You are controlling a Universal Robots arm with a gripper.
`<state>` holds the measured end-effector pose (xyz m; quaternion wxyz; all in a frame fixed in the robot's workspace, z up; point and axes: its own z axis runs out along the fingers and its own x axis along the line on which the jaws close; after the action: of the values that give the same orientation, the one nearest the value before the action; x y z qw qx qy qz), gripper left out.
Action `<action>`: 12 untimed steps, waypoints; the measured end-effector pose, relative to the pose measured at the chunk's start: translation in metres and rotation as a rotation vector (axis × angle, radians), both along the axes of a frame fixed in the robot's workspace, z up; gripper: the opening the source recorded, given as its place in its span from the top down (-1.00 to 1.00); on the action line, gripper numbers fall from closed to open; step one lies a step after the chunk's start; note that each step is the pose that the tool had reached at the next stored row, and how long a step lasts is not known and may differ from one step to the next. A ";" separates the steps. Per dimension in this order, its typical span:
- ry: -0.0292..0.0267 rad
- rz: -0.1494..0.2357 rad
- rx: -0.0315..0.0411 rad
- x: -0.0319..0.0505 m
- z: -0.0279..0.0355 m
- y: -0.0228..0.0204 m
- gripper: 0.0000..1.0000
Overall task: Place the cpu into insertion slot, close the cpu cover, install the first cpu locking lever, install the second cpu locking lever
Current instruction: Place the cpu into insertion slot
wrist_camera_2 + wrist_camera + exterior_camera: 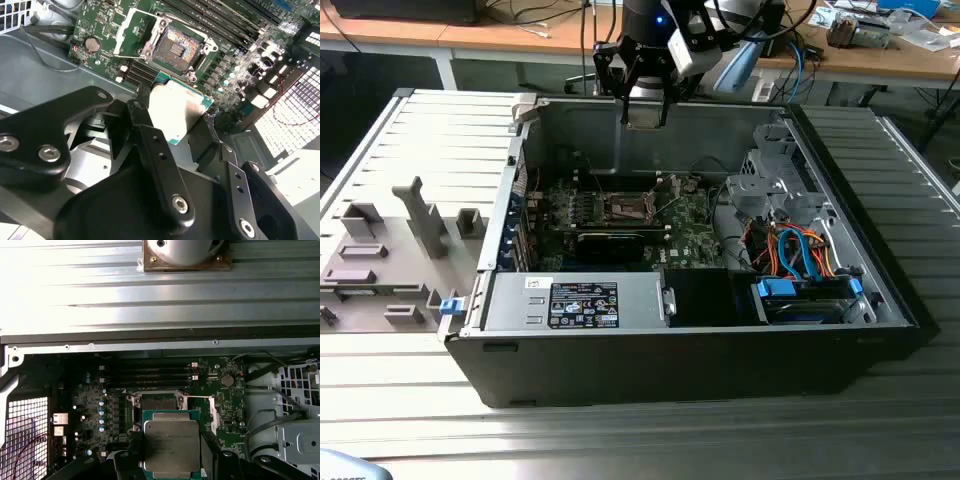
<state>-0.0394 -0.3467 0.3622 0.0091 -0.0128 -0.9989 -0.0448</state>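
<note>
1. High over the open computer case [670, 350], near its far wall, the gripper [645, 105] hangs with the cpu [177, 110] clamped between its fingers [200, 137], which pinch it by two opposite edges, silvery top facing the camera.
2. Down on the green board [690, 235], the insertion slot [177, 47] lies uncovered, its brownish-gold contact field bare. The chip is well above it, not touching.
3. In the first wrist view the cpu [171, 445] sits just on the near side of the slot [160, 401] and partly overlaps it, so the line-up looks close but not yet square.
4. To do this well, I'd say: bring the chip's edges parallel to the socket rim, keep it level, and lower it straight. A tilted corner could scrape those contacts.
5. Space is tight, with memory slots [145, 375] just beyond the socket and loose wires close by.
6. Underneath is a ribbed metal table [620, 440], with a grey fixture tray [380, 270] at the exterior view's left and cluttered wooden desks [470, 35] beyond.
</note>
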 end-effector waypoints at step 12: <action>0.0000 0.000 0.0000 -0.0003 -0.0023 0.0000 -0.09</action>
<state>-0.0396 -0.3467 0.3599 0.0091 -0.0128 -0.9989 -0.0448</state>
